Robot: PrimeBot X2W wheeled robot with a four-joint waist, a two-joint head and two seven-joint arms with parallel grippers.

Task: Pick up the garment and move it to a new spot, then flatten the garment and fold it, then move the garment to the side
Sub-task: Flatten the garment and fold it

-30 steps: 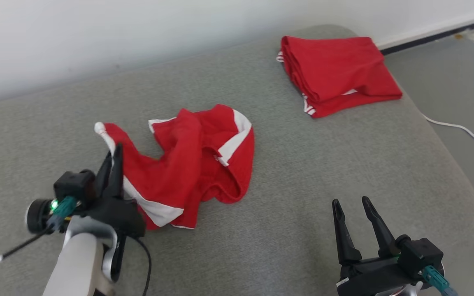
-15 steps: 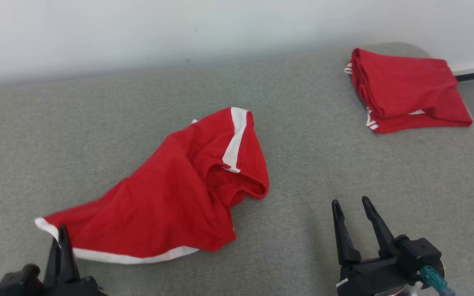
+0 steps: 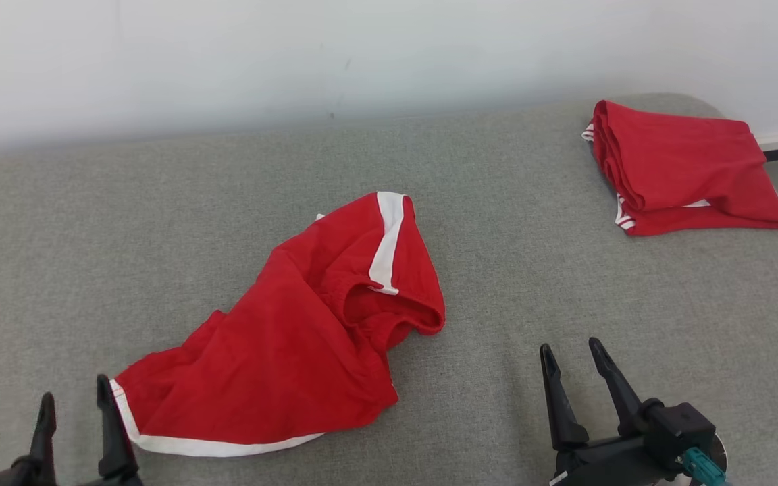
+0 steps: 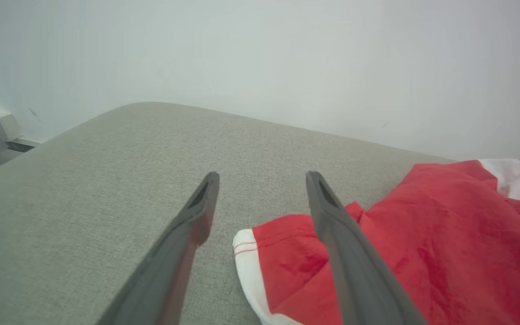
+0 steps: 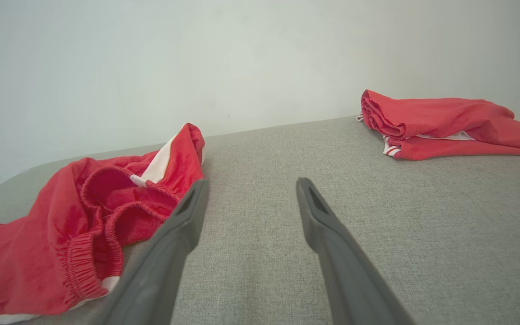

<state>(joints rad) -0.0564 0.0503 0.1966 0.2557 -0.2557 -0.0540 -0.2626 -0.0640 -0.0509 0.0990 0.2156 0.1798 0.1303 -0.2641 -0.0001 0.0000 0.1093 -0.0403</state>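
Left gripper has let go: it was pinched shut on the white-edged corner about a second ago, and now its fingers stand wide with that corner lying just by one finger. Garment lies crumpled and unheld mid-cushion, waistband end toward the right. Right gripper is wide open and empty, near the garment's right; a folded pile sits at the far right corner.
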